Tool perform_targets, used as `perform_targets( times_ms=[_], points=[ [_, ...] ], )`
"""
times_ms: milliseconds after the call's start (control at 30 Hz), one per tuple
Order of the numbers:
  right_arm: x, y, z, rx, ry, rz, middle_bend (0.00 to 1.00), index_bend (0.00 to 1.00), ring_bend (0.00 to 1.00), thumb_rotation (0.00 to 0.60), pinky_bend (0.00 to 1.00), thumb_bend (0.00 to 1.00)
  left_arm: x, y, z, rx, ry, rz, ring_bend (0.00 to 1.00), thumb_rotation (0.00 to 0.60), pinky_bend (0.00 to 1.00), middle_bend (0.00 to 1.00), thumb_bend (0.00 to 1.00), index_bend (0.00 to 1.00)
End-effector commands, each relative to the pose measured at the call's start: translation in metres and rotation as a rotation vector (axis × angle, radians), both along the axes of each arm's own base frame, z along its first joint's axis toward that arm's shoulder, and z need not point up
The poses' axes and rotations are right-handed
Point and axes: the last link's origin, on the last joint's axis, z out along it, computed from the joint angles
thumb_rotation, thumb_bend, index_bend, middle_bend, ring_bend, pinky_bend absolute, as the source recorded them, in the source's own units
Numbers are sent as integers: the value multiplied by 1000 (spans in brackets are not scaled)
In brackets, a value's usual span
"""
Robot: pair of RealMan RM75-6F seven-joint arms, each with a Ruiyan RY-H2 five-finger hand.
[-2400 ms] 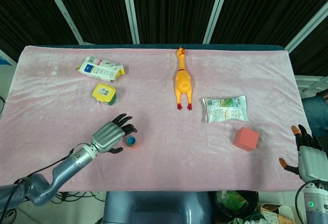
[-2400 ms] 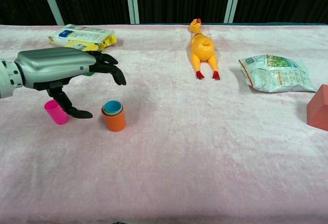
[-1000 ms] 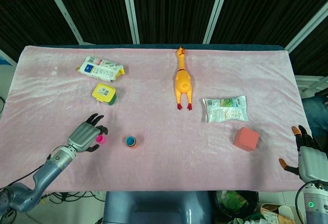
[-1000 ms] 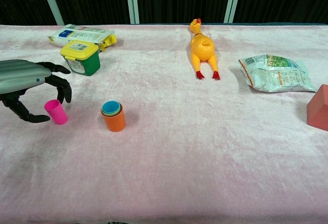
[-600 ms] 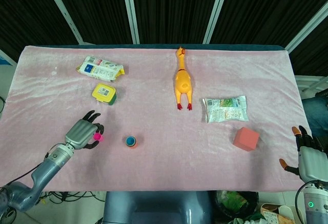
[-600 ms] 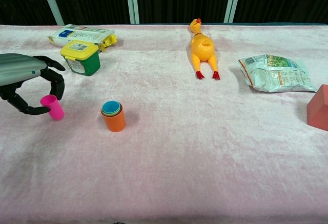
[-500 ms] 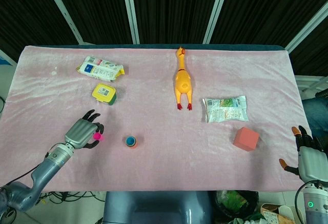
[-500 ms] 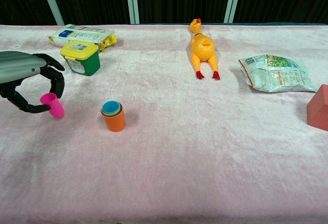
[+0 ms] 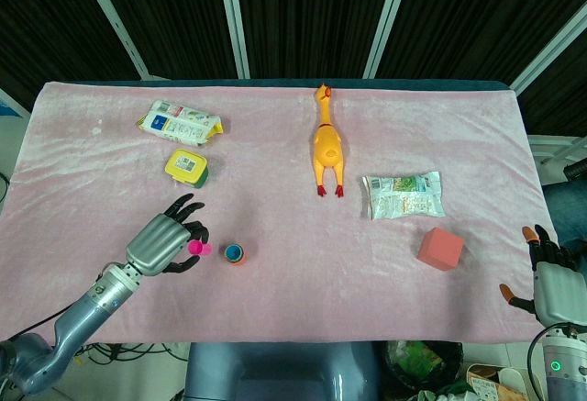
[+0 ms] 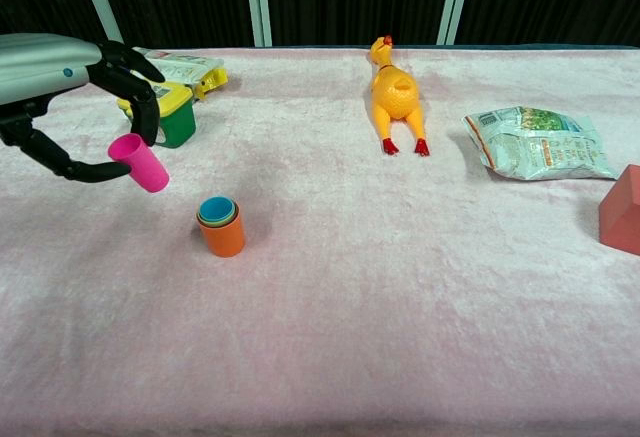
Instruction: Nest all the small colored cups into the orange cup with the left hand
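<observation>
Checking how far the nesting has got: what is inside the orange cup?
The orange cup holds a green cup with a blue cup in it; only their rims show. Anything deeper is hidden. The pink cup is outside, held by the left hand.

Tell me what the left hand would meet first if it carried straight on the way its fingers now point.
Probably the chicken: the left hand, holding the pink cup above the cloth, points toward it. Height is unclear, so it might pass over.

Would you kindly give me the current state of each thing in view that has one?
Left hand: holds the pink cup.
Pink cup: lifted off the table, tilted.
Orange cup: upright, smaller cups nested inside.
Right hand: open, holding nothing.
Tub: lid on.
Chicken: lying down.
</observation>
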Motion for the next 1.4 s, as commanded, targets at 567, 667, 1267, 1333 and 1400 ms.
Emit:
perform_targets(
  times_ms=[567,667,1267,1333,1400],
  points=[
    [-1,0,0,-1,-5,-6,20,0,113,600,165,138,21,21,-40,-86,16,-14,102,600,0,538,405,493],
    [-1,0,1,-3,-7,-7,20,0,113,600,165,138,19,22,-44,-93,28,-8,102,600,0,532,394,486],
    [-1,0,1,1,-4,-10,20,0,113,600,165,139,8,6,-7,-13,51,3,0,600,0,58,143,73],
    [-2,0,1,0,-3,-10,20,0,113,600,165,138,-3,-4,7,59,82,3,0,600,0,58,143,73],
    [-1,0,1,0,-2,-8,20,0,113,600,165,138,-16,-16,24,149,112,18,0,600,0,60,143,73]
  ],
)
